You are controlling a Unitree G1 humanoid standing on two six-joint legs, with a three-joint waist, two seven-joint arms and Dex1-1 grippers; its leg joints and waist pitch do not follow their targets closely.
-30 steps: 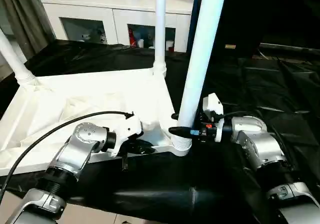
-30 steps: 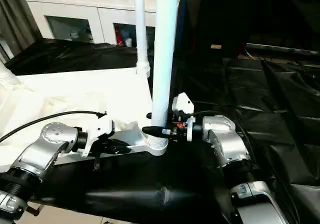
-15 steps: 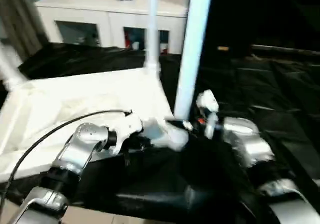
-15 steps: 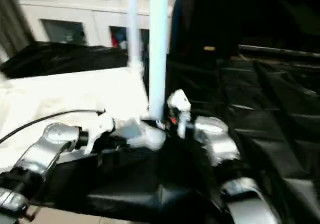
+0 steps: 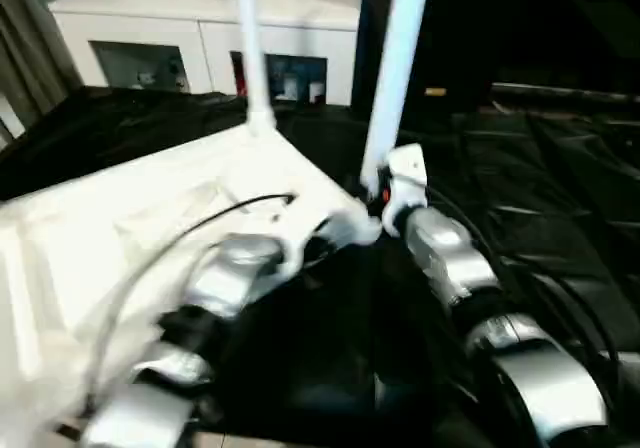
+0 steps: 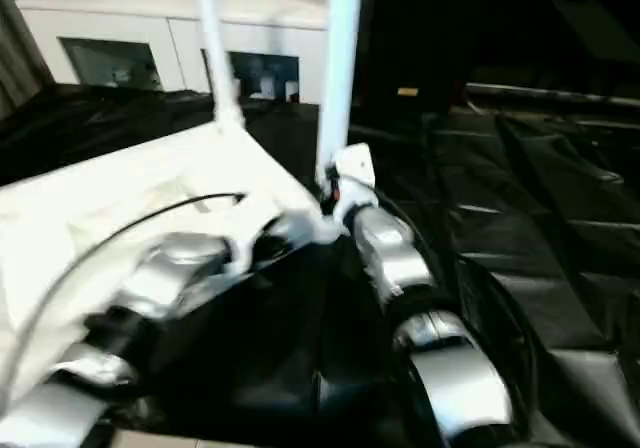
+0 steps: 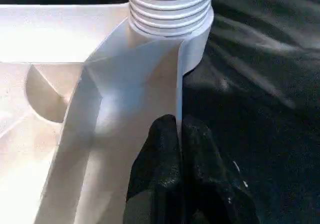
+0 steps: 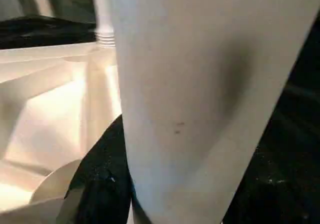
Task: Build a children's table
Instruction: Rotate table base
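Both forearms reached forward: the left tool (image 7: 177, 149) pinched the tabletop (image 5: 130, 228) rim, the right tool (image 5: 375, 193) gripped the leg (image 5: 395, 68). The tabletop had swung since earlier.

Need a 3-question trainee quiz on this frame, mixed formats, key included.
1. True or false: the tabletop lies underside up on the black cover.
2. The right claw is closed on: A) a cable B) the near leg C) the cabinet.
3. Fill in: the left claw is ___ and sits against the tabletop's corner rim.

Key: 1 true; 2 B; 3 shut.
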